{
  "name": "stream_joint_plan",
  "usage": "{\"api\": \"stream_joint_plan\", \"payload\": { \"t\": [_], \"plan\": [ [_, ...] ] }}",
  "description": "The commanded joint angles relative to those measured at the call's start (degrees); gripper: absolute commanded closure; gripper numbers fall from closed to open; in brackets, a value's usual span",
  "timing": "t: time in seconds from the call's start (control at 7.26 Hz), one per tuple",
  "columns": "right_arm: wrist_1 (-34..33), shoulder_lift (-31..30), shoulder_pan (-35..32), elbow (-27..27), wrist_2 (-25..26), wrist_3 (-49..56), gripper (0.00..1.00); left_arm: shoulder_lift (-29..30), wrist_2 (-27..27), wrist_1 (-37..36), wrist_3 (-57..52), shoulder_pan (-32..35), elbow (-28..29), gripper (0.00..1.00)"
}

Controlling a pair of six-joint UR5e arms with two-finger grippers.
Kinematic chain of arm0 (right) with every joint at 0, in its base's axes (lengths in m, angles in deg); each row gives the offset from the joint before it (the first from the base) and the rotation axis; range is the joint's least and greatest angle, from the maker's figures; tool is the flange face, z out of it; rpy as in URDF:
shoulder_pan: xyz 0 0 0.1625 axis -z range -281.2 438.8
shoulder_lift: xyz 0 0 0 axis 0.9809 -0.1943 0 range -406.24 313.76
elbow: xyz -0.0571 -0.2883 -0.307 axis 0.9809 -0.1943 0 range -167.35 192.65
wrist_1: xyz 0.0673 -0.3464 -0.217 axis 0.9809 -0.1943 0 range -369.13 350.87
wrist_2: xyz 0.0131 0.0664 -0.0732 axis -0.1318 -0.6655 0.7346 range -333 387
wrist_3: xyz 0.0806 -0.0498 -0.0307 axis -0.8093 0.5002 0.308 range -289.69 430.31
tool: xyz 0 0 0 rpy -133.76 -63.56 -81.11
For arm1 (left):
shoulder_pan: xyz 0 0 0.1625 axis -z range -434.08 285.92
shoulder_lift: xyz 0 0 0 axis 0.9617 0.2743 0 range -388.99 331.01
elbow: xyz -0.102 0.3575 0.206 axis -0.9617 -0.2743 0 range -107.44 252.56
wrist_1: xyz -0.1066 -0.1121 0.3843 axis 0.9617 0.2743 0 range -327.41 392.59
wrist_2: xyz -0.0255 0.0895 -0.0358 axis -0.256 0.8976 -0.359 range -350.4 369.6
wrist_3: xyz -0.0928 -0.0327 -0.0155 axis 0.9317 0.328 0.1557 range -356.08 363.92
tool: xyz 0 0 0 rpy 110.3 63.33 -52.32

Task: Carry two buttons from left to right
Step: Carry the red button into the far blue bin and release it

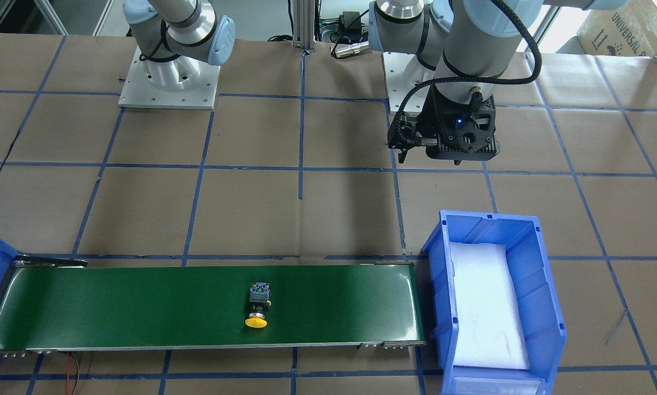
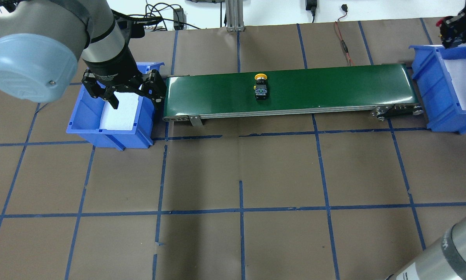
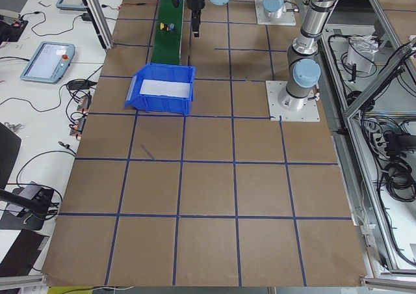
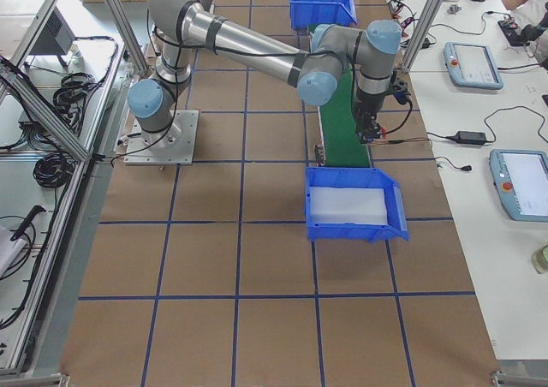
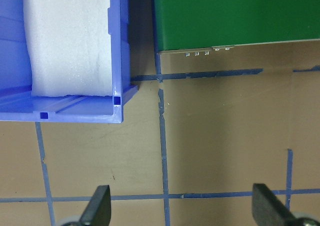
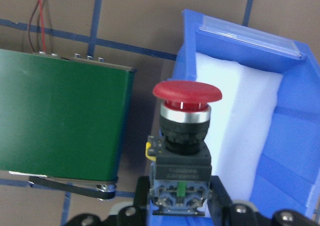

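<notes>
1. You have two blue bins. The left gripper [image 2: 135, 97] hangs near the left bin [image 2: 108, 132], fingers spread wide.
2. One green belt [image 2: 314, 83] carries one yellow button [image 2: 261, 87], lying mid-belt.
3. The right gripper [image 6: 181, 206] pinches one red button [image 6: 186, 131] over the right bin [image 6: 280, 151], at its belt-side edge.

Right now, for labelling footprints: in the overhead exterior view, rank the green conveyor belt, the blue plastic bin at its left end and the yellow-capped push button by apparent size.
1. Green conveyor belt.
2. Blue plastic bin.
3. Yellow-capped push button, by far the smallest.
</notes>
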Motion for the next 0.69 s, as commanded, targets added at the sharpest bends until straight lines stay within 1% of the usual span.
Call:
{"api": "stream_joint_plan", "payload": {
  "t": [0.0, 0.28, 0.55],
  "plan": [
    [-0.53, 2.54, 6.23, -0.4, -3.13, 8.04, 0.93, -0.05, 0.0, 0.0, -0.01, -0.01, -0.02, 0.0],
    [-3.07, 5.36, 6.86, -0.23, -3.24, 8.23, 0.93, -0.23, 0.09, 0.09, -0.18, -0.1, -0.02, 0.0],
    [-4.13, 7.38, 7.82, -0.32, -3.24, 9.9, 0.93, -0.23, 0.0, 0.0, -0.27, -0.19, -0.02, 0.0]
  ]
}}
